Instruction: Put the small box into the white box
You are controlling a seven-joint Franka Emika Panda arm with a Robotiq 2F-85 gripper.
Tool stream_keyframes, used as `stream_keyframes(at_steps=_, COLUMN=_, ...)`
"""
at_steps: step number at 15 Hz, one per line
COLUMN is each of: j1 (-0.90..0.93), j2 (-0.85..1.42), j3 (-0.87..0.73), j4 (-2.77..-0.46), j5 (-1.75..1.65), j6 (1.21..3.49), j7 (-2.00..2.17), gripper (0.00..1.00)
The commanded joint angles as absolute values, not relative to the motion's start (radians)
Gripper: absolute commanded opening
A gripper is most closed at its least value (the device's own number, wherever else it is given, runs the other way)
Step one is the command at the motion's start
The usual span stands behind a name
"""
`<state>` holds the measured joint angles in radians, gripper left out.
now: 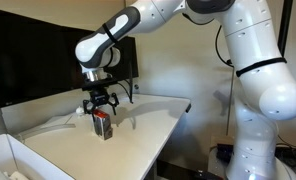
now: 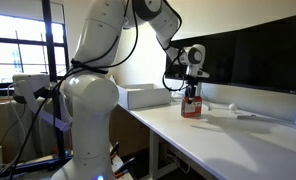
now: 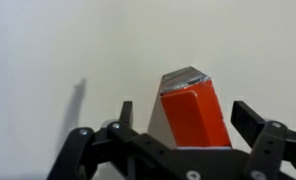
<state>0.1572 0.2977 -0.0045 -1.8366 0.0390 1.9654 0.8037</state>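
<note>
Wrist view shows my pincer (image 3: 183, 108) wide open and holding nothing, with the small box (image 3: 193, 120) showing between its fingers. The small box stands on the table (image 1: 148, 115), well apart from the white box (image 1: 10, 152). I think grabbing, carrying and dropping are all left.

- small box (image 3: 193, 115): bright red face with a grey-silver top edge; red and grey in an exterior view (image 1: 104, 127)
- white box (image 2: 143, 97): plain white walls
- end effector (image 1: 101, 103): black
- worktop (image 1: 148, 115): plain white
- arm (image 1: 263, 70): glossy white shells, black joint bands
- screen (image 2: 258, 60): black
</note>
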Motion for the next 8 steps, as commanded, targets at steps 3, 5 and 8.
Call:
stream_keyframes(at_steps=3, j1=0.142, j2=0.277, j3=0.019, j4=-1.918, j5=0.103, j6=2.109, j7=0.787, gripper=0.75)
stream_keyframes(at_steps=5, j1=0.143, j2=0.271, j3=0.017, j4=-1.931, j5=0.099, j6=2.155, j7=0.789, gripper=0.67)
stream_keyframes(at_steps=8, j1=0.141, j2=0.268, j3=0.013, j4=-1.941, j5=0.093, j6=2.191, j7=0.786, gripper=0.47)
